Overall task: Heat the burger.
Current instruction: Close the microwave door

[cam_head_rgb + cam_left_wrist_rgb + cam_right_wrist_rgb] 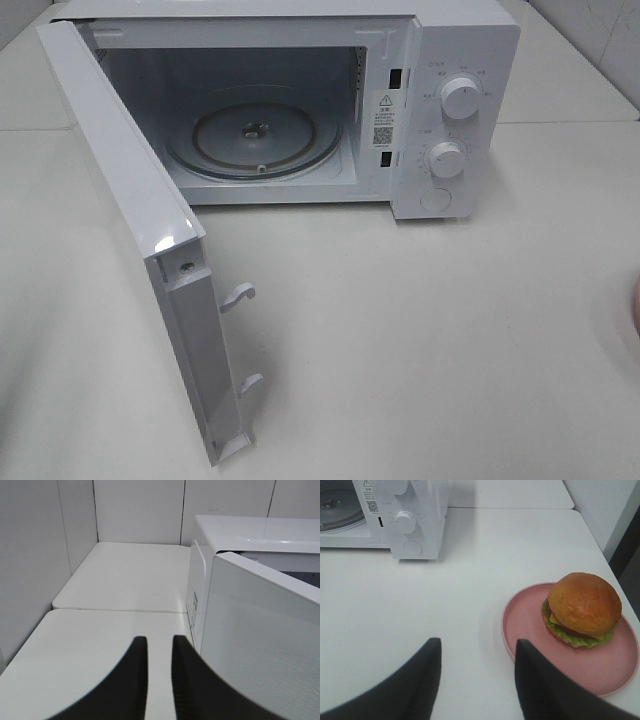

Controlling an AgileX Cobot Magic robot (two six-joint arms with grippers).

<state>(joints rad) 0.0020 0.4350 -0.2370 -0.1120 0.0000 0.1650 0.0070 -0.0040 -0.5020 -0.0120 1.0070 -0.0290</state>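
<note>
A white microwave [300,100] is being shown from a high camera, set on a white table [420,330]. Its door [140,230] is being held wide open toward the left of that view, with two hooked latches [240,295] sticking out of its edge. Inside, a round glass turntable [255,135] is lying empty. Two round dials [460,97] and a round button [437,199] are being displayed on the control panel at the right.

The burger [582,609] is being seen only by the right wrist camera. It is sitting on a flat pink plate [530,625], off to one side of the plate rather than centred, well apart from the microwave. Its bun is domed, orange-brown and slightly glossy; beneath it a frill of green lettuce, a red slice and a sliver of yellow, possibly cheese, are being shown. A pink blur at the right edge of the high view may be the plate's rim.

The right gripper [477,680] is being held near the plate with its dark fingers apart and nothing between them. The left gripper [160,680] is being held beside the outer face of the door, its fingers drawn nearly together, with a narrow gap and nothing caught in it.
</note>
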